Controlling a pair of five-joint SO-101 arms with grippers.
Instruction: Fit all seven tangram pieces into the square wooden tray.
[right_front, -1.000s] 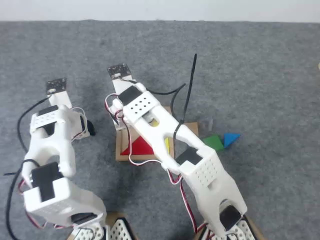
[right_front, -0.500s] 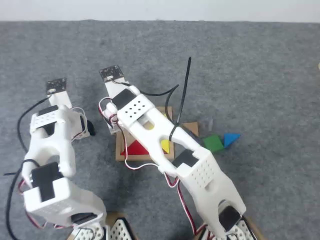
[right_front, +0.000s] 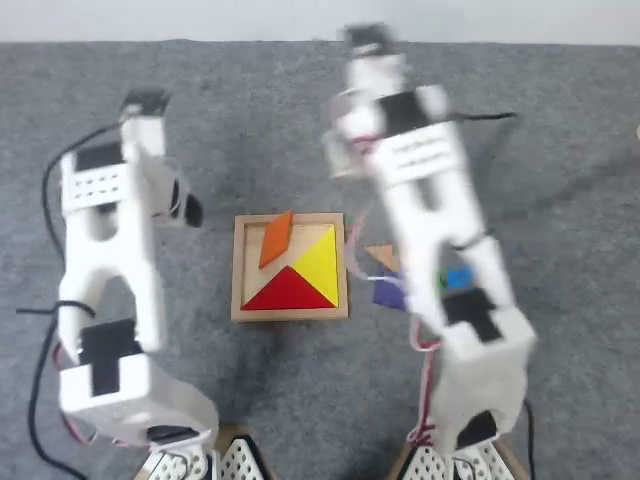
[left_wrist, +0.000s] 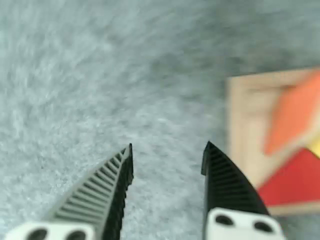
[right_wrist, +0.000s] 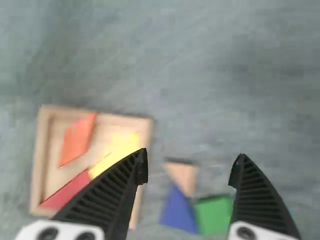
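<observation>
Item 1. Left arm (right_front: 100, 250) and right arm (right_front: 440, 220), white, rising from bases at the near edge of the grey mat (right_front: 560, 180) and reaching away over it, one on either side of the tray.

Item 2. Square wooden tray (right_front: 238, 270), flat on the mat between the two arms. Three pieces lie inside it:
- red triangle (right_front: 288, 292), along the tray's near side
- yellow triangle (right_front: 320, 262), against the side nearest the right arm, meeting the red one along a slanted edge
- orange parallelogram (right_front: 276, 238), tilted, toward the far side, with bare wood around it

Item 3. Loose pieces on the mat, just outside the tray on the right arm's side and partly under that arm:
- dark blue piece (right_front: 388, 292), nearest
- green piece (right_wrist: 214, 214), beside the dark blue one
- light blue piece (right_front: 460, 277), beyond the green
- tan triangle (right_front: 381, 256), farther back, close to the tray's rim

Item 4. Left gripper (left_wrist: 168, 146), jaws apart with nothing between them, above bare mat just beside the tray's outer edge.

Item 5. Right gripper (right_wrist: 192, 154), jaws spread wide and holding nothing, high over the mat, with the tan triangle seen between its two fingers.
</observation>
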